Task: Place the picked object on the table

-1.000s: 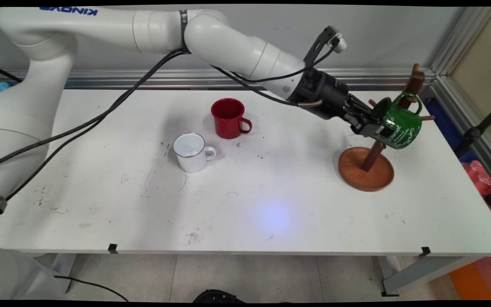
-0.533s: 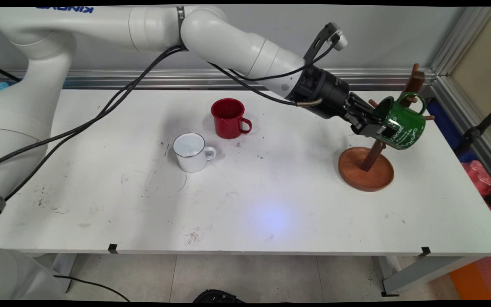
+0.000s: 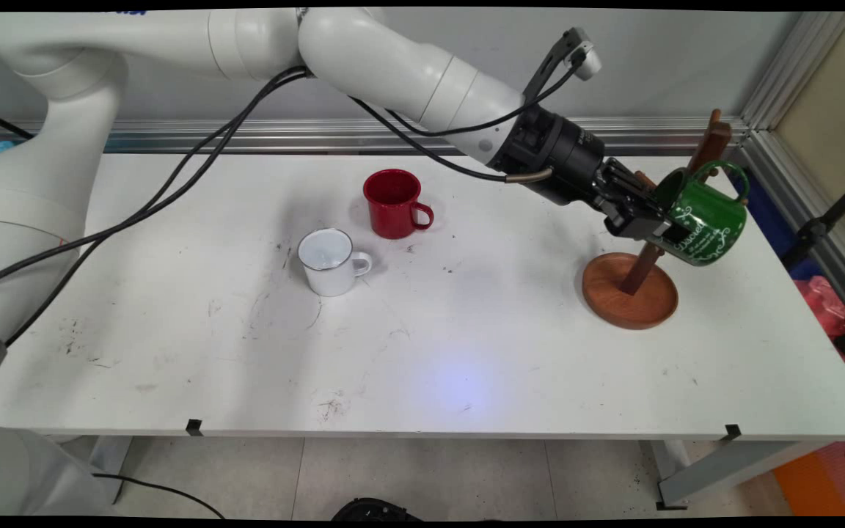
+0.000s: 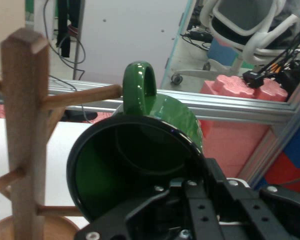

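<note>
My gripper (image 3: 659,224) is shut on the rim of a green mug (image 3: 708,220) with white lettering, held on its side in the air beside a wooden mug tree (image 3: 642,268) at the table's right. In the hand view the green mug (image 4: 140,165) opens toward the camera, its handle (image 4: 139,87) pointing up. The tip of one of the mug tree's pegs (image 4: 82,96) reaches the handle's left side. The tree's post (image 4: 22,130) stands just left of the mug. The gripper (image 4: 182,200) clamps the mug's lower rim.
A red mug (image 3: 395,203) stands upright near the table's middle back, and a white mug (image 3: 331,261) stands in front of it to the left. The tree's round wooden base (image 3: 629,293) rests on the table. Red and blue items lie beyond the right edge.
The gripper has carried the green mug to the right and a little up, so it now hangs past the tree's post. The red and white mugs have not moved.
</note>
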Controlling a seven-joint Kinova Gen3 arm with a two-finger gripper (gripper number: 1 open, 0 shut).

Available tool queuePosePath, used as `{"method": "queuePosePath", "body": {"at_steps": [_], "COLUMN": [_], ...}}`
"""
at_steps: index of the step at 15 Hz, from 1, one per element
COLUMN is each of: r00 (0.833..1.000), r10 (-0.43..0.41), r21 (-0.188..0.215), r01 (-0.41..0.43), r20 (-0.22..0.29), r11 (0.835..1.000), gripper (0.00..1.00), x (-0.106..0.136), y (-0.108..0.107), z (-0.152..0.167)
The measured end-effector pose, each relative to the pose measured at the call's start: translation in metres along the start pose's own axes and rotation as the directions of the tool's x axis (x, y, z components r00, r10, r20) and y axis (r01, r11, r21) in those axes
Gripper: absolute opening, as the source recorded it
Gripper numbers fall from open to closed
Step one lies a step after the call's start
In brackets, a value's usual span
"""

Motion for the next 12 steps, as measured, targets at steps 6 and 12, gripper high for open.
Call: {"method": "queuePosePath", "body": {"at_steps": [6, 12], "r00": [0.999, 0.994], "r10": [0.027, 0.051], "r21": [-0.015, 0.041], "r01": [-0.027, -0.056], "r20": [0.019, 0.096], "r11": [1.000, 0.998], "gripper": [0.00, 0.00], "x": [0.010, 0.019], "y": [0.020, 0.042], "z": [-0.012, -0.035]}}
